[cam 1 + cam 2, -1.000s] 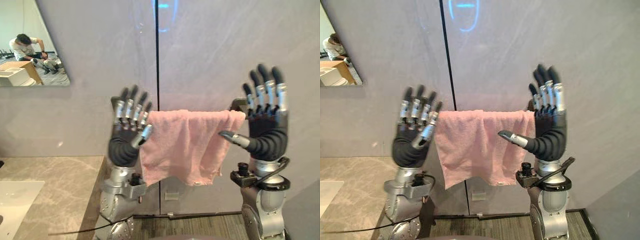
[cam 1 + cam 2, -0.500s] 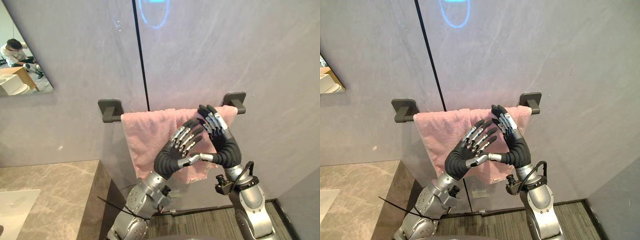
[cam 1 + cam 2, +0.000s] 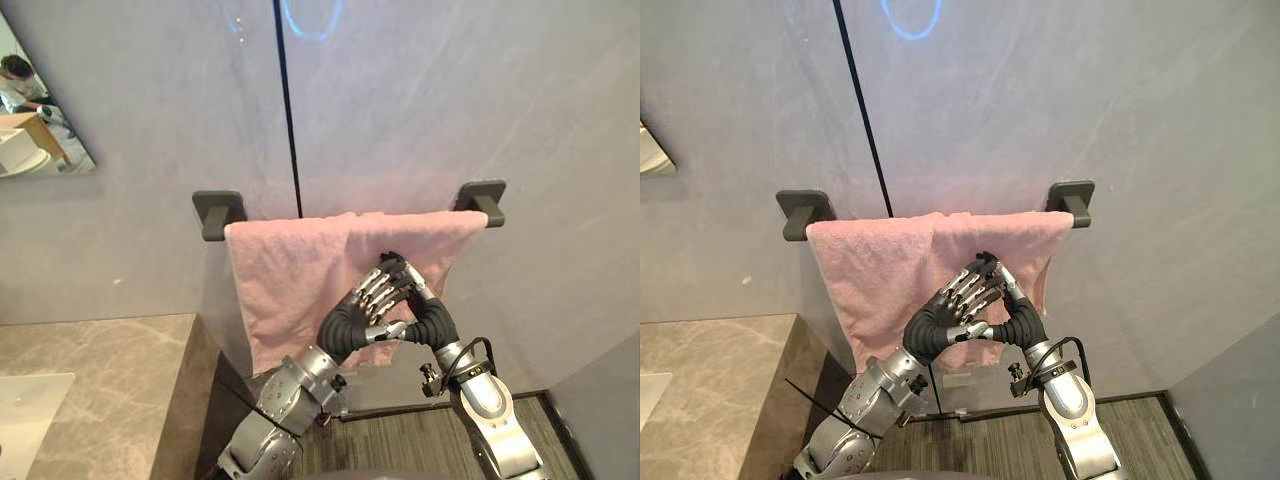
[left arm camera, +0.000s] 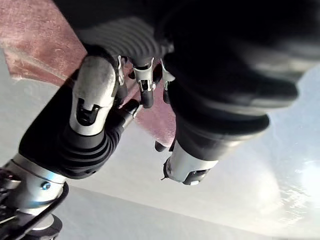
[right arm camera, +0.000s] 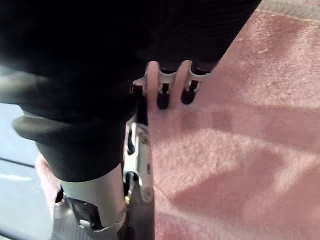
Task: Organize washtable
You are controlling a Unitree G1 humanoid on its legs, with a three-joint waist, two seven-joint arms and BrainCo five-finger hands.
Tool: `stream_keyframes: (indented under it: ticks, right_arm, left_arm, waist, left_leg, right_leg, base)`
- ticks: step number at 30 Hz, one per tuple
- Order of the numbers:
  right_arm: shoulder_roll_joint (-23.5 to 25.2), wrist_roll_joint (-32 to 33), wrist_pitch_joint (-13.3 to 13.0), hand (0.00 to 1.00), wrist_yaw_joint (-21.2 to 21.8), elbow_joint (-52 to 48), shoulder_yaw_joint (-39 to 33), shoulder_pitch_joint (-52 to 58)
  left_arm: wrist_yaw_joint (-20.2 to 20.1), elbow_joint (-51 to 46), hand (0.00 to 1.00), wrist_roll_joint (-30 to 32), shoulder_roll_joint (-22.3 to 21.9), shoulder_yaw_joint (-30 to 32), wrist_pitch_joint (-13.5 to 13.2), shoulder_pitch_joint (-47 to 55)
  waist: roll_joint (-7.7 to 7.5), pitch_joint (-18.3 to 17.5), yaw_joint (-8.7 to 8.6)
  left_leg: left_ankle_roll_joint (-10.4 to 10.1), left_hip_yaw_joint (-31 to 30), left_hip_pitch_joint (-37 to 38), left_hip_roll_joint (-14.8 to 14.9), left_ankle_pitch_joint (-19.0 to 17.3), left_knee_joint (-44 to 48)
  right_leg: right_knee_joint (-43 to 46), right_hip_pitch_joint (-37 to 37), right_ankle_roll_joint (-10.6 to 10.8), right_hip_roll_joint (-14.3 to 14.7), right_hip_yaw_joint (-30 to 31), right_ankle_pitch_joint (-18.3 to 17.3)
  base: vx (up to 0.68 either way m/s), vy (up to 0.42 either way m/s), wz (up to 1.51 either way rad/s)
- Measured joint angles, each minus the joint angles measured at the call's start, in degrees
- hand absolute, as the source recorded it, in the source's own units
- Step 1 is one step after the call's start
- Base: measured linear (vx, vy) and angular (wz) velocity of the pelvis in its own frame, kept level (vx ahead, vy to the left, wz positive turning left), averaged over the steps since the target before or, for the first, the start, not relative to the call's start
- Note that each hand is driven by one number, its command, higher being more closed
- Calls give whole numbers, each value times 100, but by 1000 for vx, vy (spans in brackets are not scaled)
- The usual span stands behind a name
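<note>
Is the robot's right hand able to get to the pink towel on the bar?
Probably yes. The right hand is directly in front of the pink towel, fingers against the cloth, with nothing between them. The left hand sits beside it.

Light is soft and even, from above and in front. The grey wall [image 3: 480, 110] is moderately bright, with no hard shadow edges. A blue-white ring of glare [image 3: 910, 14] sits near the wall's top. The mirror [image 3: 40, 130] is the brightest patch. The bench [image 3: 100, 370] shows a dull sheen. The towel [image 3: 290, 270] is evenly lit in the eye views. In the right wrist view, soft shadow bands cross it. The dark covers of the left hand [image 3: 350, 320] and right hand [image 3: 432, 322] read near black. In the left wrist view they stand out against the bright wall, with small highlights on the silver metal.
</note>
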Motion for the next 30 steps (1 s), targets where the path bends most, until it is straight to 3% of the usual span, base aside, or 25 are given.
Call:
stream_keyframes:
  ticks: [11, 23, 30]
  right_arm:
    - [-220, 269, -30, 0, 26, -281, 54, -146]
    - [-31, -663, 9, 0, -319, -25, -29, -169]
    - [388, -975, 184, 0, -509, 301, -506, -134]
  left_arm:
    - [-16, -227, 0, 35, 93, -74, -141, -152]
    - [2, 22, 0, 333, 84, 89, -222, -64]
    - [119, 587, 0, 511, -78, 748, -195, 340]
  waist:
    - [-29, 15, -16]
    - [-82, 48, -15]
    - [-79, 56, -1]
  left_leg:
    - [3, -8, 31, -4, -1, 6]
    - [3, -29, 11, -5, 0, 5]
    - [8, -84, -36, -5, 3, 1]
  right_leg:
    - [16, -16, -5, 0, 31, 1]
    - [-7, -17, -7, -1, 8, 7]
    - [-33, -30, -8, -2, -43, 7]
  base:
    - [0, 0, -1]
    - [0, 0, 0]
    - [0, 0, 3]
